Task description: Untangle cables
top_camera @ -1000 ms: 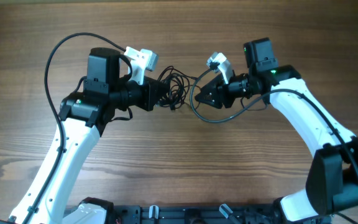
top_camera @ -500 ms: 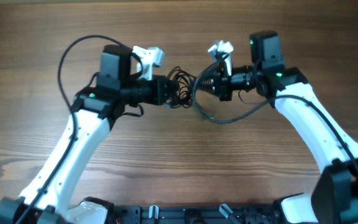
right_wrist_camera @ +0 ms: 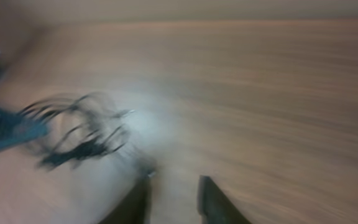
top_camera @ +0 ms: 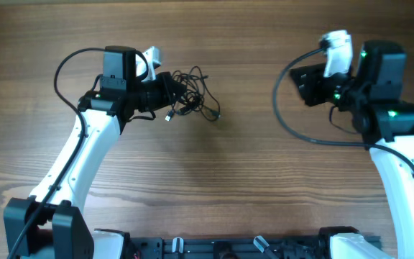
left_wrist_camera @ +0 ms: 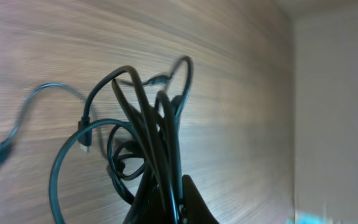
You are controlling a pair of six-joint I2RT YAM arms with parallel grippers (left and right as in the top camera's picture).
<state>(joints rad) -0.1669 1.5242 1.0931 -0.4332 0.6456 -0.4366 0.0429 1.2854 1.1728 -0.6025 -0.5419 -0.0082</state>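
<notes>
Two cables [top_camera: 190, 97] bunched, clamped in the left claw [top_camera: 169, 91] (right claw [right_wrist_camera: 174, 196] parted, distant).

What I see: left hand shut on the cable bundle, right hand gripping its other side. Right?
Not quite. The left hand is shut on the cables, but the right hand grips nothing. The overhead view shows it well apart from the bundle, with its fingers parted and empty.

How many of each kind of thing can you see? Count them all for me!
robot arms: 2, the left arm and the right arm
tangled bunch of thin black cables: 1
wooden table: 1
total: 4
</notes>
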